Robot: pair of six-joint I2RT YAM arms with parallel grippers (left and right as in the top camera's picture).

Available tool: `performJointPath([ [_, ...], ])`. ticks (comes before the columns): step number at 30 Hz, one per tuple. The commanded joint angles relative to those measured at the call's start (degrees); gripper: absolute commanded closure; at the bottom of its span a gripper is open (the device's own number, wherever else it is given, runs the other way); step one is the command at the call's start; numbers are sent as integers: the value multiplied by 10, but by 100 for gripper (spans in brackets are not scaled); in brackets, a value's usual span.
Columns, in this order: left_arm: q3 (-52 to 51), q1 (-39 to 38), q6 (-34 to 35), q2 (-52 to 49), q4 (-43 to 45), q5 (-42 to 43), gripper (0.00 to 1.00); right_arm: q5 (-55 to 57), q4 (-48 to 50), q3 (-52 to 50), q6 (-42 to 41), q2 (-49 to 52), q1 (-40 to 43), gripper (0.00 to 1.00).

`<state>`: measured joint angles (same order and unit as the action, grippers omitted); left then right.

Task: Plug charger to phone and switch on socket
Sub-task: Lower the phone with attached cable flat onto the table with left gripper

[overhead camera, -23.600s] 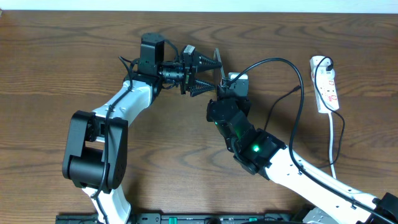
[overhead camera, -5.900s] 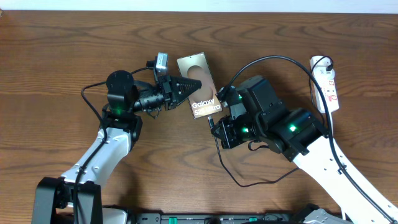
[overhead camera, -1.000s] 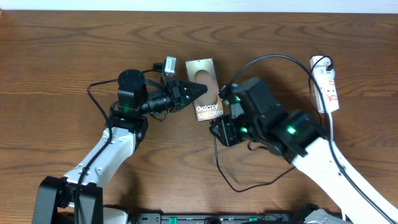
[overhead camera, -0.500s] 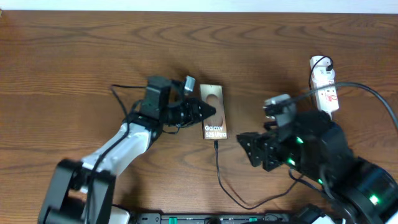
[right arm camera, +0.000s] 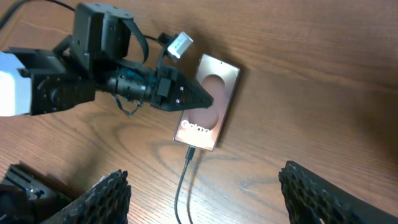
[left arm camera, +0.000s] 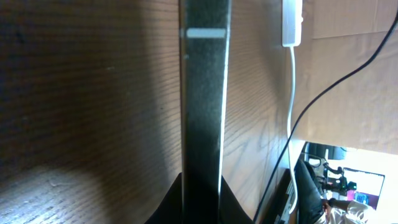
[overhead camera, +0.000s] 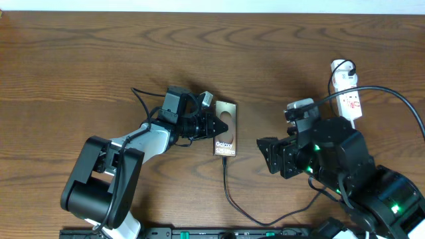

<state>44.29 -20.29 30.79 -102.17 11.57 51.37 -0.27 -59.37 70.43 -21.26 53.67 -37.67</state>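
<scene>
Overhead view is lit brightly and evenly from above; soft, short shadows are cast on the worktop (overhead camera: pixel 80 66) beside the arms. A dark oval design is seen on the phone (overhead camera: pixel 225 133) face. The right arm (overhead camera: pixel 345 166), close to the lens, is rendered slightly soft.

Left wrist view is dim. The worktop (left arm camera: pixel 93 93) is largely shadowed, with a paler lit patch at lower left. The phone (left arm camera: pixel 204 112) edge is dark and blurred by closeness; the background at upper right is brighter.

Right wrist view is well lit and sharp, with the same dark oval design on the phone (right arm camera: pixel 208 112).

Robot cable (overhead camera: pixel 385 91) seemingly crosses socket (overhead camera: pixel 342 76); wood (overhead camera: pixel 292 73) left of it open.
</scene>
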Motion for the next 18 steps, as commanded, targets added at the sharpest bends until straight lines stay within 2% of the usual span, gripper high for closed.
performJointPath([
  [1, 19, 2, -21, -7, 0, -10, 93, 8, -3, 8, 0, 7, 2, 24],
  [15, 19, 3, -34, -7, -63, -73, 92, 8, -10, 8, 0, 14, 2, 23],
  [18, 19, 3, -34, -7, -63, -75, 88, 8, -11, 8, 1, 15, 2, 22],
])
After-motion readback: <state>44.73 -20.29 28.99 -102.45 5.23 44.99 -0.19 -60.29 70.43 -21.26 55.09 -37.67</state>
